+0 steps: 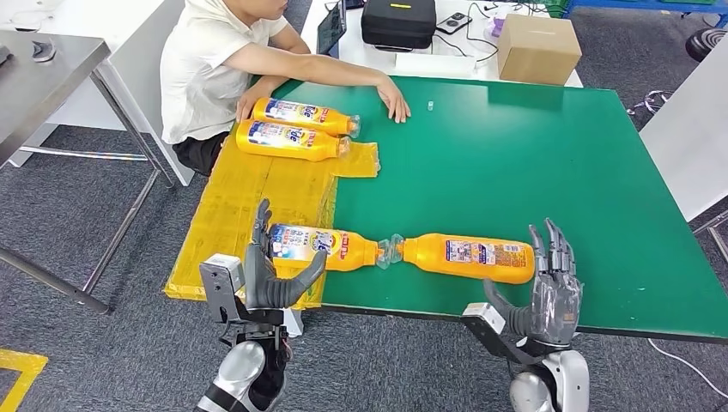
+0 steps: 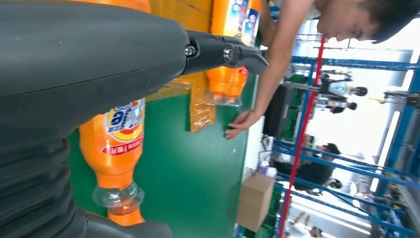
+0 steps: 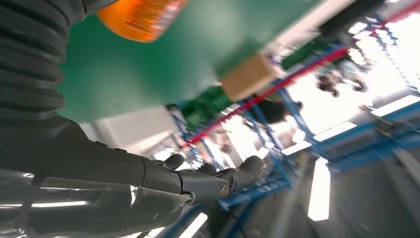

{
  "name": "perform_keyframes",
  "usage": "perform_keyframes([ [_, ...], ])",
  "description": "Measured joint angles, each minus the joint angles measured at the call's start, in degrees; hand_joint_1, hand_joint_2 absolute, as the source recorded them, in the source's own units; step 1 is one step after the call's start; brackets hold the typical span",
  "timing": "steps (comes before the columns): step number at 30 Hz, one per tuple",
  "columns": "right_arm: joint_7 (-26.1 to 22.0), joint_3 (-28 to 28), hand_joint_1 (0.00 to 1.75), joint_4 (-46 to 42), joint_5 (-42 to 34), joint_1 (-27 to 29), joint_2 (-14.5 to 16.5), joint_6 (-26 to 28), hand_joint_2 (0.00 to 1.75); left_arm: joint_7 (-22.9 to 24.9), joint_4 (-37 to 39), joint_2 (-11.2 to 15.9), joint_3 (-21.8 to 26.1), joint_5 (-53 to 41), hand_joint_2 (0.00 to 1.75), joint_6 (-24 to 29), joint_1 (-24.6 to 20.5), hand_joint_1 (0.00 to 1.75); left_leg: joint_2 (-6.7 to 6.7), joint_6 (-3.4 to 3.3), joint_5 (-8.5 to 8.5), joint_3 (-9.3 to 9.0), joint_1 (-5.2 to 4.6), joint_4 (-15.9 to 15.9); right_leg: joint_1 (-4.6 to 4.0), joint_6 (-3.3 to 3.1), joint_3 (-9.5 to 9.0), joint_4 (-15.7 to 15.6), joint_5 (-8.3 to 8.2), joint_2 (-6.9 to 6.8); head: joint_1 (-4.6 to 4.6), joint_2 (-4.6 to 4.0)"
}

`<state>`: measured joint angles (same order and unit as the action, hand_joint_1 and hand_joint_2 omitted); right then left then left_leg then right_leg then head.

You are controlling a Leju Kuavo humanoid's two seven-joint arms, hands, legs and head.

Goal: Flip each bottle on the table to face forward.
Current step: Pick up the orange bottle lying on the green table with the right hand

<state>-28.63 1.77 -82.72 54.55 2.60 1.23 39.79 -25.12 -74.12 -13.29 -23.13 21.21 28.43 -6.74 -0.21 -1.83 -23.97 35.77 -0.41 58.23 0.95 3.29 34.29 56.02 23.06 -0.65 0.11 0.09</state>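
Two orange bottles lie cap to cap near the green table's front edge: a left bottle (image 1: 322,245) (image 2: 116,144) with a colourful label up, and a right bottle (image 1: 468,256) (image 3: 138,17) with a small printed label up. Two more orange bottles (image 1: 300,114) (image 1: 288,140) lie side by side at the back left, seen also in the left wrist view (image 2: 230,44). My left hand (image 1: 270,270) stands open just in front of the left bottle's base, touching nothing. By the right bottle's base my right hand (image 1: 549,287) is open, fingers up.
A person sits at the back left with a hand (image 1: 395,101) flat on the green table (image 1: 532,163). Yellow sheeting (image 1: 249,197) covers the table's left part. A cardboard box (image 1: 537,47) and a black case (image 1: 399,21) stand behind. A grey table (image 1: 43,77) stands left.
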Motion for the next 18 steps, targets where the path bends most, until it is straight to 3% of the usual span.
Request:
perform_keyframes([
  [7, 9.17, -4.03, 0.00, 14.38, 3.06, -5.96, -7.81, -1.84, 1.75, 1.35, -0.34, 0.13, -1.04, 0.52, 1.75, -2.49, 0.46, 0.00, 0.01, -0.04, 0.02, 0.01, -0.05, 0.01, 0.03, 0.03, -0.01, -0.01, -0.03, -0.01, -0.01, 0.00],
  [12, 9.85, -5.68, 0.00, 24.67, 3.02, -11.10, -11.13, -3.30, 1.75, 1.62, -0.34, 0.13, -2.26, 0.64, 1.75, -2.88, 0.49, 0.00, 0.01, -0.06, 0.04, 0.00, -0.05, 0.02, 0.02, 0.05, -0.01, 0.00, -0.05, -0.02, -0.02, 0.00],
  [18, 9.88, -6.63, 0.00, 29.66, 2.98, -13.11, -12.47, -3.47, 1.75, 1.78, -0.34, 0.13, -2.87, 0.64, 1.75, -2.89, 0.49, 0.00, 0.01, -0.04, 0.02, 0.01, -0.03, 0.01, 0.01, 0.04, 0.01, 0.01, -0.03, -0.02, -0.02, 0.00],
])
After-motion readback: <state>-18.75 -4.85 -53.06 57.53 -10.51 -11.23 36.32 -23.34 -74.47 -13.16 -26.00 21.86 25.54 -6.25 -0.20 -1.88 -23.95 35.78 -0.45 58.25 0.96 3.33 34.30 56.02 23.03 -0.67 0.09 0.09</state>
